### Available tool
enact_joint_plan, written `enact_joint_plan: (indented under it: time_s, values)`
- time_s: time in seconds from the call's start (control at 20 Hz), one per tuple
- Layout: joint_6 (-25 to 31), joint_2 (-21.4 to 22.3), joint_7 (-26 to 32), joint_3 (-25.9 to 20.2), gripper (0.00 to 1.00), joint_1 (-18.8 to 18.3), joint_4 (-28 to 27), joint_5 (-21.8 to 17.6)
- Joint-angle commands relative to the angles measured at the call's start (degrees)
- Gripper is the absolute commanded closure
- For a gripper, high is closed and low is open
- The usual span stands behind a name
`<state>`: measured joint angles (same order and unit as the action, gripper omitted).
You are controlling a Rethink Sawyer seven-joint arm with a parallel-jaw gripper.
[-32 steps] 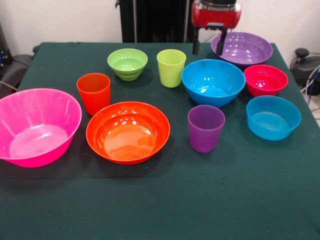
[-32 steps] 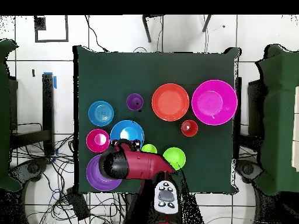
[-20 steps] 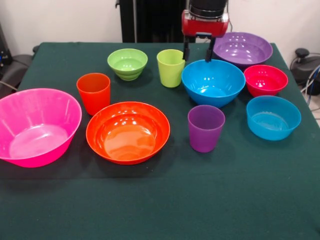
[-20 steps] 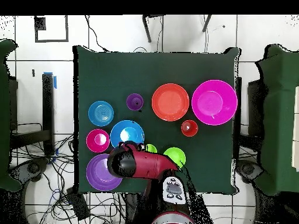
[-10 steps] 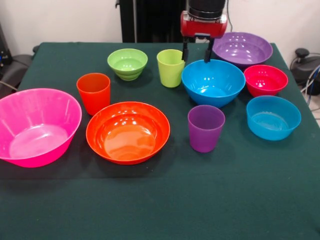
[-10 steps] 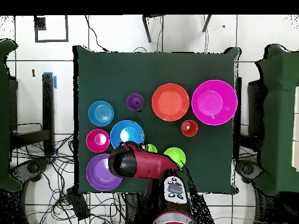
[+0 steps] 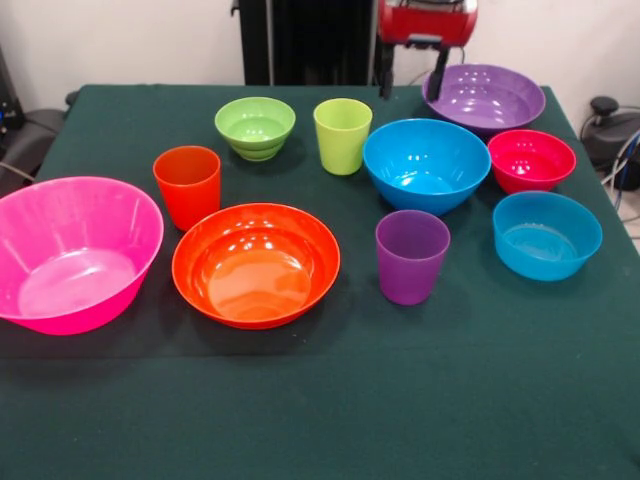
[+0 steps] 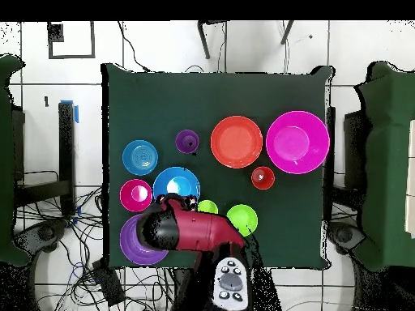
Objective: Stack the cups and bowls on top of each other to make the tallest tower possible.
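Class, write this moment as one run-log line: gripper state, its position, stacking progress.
gripper: open, empty | position: above the back part of the big blue bowl | tower: not started, all pieces separate

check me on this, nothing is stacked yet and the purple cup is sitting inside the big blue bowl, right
Not quite. Nothing is stacked yet, but the purple cup stands on the table in front of the big blue bowl, not inside it. The front view shows this; the bowl is empty.
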<state>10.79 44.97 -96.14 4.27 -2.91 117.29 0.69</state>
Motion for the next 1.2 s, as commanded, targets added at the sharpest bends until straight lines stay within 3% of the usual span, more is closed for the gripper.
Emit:
enact_joint_plan:
  time_s: [0.05,0.3,0.5,0.65,0.8,1.0,1.2]
  values:
    - [14.3,5.5,-11.2,0.0,0.00,4.1,-0.1,3.2]
    - [13.8,6.9,-11.7,-2.9,0.00,2.4,2.9,5.3]
    - [13.5,6.7,-14.0,-1.3,0.00,4.1,-0.6,6.1]
    - [15.1,4.8,-16.4,2.8,0.00,6.9,-6.7,5.4]
    - [14.5,1.2,-16.9,4.4,0.00,7.1,-11.5,5.0]
    - [10.0,-3.3,-15.0,1.1,0.00,3.9,-13.8,4.8]
    - [8.6,-5.4,-16.2,1.8,0.00,4.7,-15.6,3.9]
